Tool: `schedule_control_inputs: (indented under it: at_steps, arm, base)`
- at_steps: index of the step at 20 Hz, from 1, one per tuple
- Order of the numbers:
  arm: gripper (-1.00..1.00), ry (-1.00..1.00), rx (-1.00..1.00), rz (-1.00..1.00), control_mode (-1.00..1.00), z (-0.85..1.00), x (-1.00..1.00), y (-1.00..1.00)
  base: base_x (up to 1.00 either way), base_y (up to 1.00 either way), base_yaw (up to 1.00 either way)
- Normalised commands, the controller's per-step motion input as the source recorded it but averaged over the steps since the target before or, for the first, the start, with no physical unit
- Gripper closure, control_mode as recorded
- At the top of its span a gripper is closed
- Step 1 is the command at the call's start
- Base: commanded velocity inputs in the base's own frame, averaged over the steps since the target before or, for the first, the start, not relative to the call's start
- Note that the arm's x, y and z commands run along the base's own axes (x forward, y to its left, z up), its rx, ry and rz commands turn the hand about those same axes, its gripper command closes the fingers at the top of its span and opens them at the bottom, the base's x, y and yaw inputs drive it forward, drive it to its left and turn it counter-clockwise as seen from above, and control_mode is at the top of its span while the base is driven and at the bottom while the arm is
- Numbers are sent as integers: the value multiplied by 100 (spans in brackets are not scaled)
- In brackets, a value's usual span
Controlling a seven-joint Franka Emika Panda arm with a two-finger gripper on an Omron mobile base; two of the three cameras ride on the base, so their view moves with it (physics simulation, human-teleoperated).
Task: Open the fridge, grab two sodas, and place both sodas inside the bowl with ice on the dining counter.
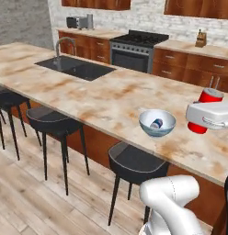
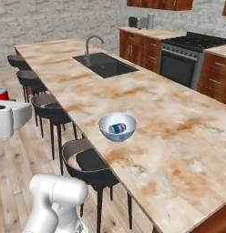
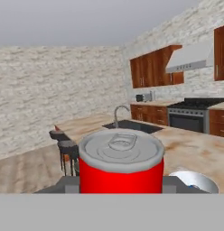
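**Second can on its way to the bowl**

The hand (image 1: 205, 114) has its fingers closed around a red can (image 1: 206, 106), gripping it by the body with the silver top (image 3: 120, 146) clear above. From the left side the can hangs over the beige counter (image 1: 88, 98), near the bowl (image 1: 157, 123) but not over it, a little to one side and higher than the rim. In the bowl a dark blue can (image 2: 117, 129) already lies on its side, so by my reckoning one drink is delivered and this one finishes the job.

What matters now, I'd say, is lining up before letting go. The can should be carried sideways until it sits squarely above the open part of the bowl, not above the rim. The blue can takes up the middle, so aiming at the free space next to it would be wiser than dropping straight on top; a can landing on another round can could roll and jump out, or tip the light bowl.

Then lower it. Letting go from this height looks risky: the bowl is shallow and glassy. Better to bring the can down until its base is inside the rim, then ease the fingers apart and lift straight up, so they don't catch the rim on the way out.

From the right side the arm is at the edge of the picture, near the stools (image 2: 85, 161), so how well it lines up is best judged from the left
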Motion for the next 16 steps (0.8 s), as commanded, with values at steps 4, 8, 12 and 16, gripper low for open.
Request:
schedule_control_inputs:
  at_steps: [4, 8, 12, 16]
  arm:
    - [100, 0, 0, 0, 100, 0, 0, 0]
    - [100, 0, 0, 0, 100, 0, 0, 0]
    - [100, 0, 0, 0, 100, 0, 0, 0]
    - [100, 0, 0, 0, 100, 0, 0, 0]
  base:
    - [55, 66, -51]
    - [55, 63, -53]
    - [48, 49, -59]
    - [59, 46, -60]
